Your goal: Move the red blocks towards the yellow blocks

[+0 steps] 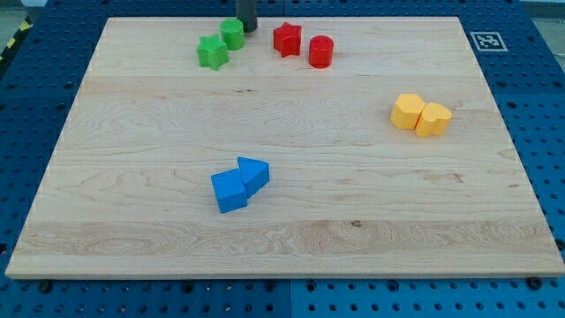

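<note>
A red star block [286,39] and a red cylinder [320,51] sit side by side near the view's top, middle. Two yellow blocks sit touching at the view's right: a yellow hexagon [407,111] and a yellow heart-like block [433,118]. My tip [248,28] comes down at the view's top edge, just left of the red star and right beside the green cylinder [232,34]. It stands apart from the red star by a small gap.
A green star block [212,52] lies just left of and below the green cylinder. A blue cube [229,191] and a blue triangular block [253,173] touch each other at the lower middle. The wooden board [132,221] ends close behind my tip.
</note>
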Robot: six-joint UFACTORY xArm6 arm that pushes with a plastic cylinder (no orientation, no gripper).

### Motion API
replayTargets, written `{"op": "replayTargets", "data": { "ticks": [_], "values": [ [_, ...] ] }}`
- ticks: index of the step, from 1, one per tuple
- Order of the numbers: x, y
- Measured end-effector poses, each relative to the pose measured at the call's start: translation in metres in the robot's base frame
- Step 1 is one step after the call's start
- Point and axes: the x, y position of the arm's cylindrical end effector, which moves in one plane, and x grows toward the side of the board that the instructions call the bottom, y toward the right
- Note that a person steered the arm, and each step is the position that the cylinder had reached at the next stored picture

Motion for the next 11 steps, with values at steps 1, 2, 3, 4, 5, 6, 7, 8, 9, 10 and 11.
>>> {"op": "replayTargets", "data": {
  "ticks": [1,2,3,4,5,6,7,8,9,10,11],
  "values": [
    [0.004,-0.007],
    [0.012,-0.012],
    [0.022,-0.014],
    [0.022,-0.011],
    [0.021,0.014],
    [0.021,0.047],
    [0.021,0.068],
    [0.027,0.086],
    [0.042,0.104],
    [0.067,0.117],
    [0.073,0.126]
  ]
}}
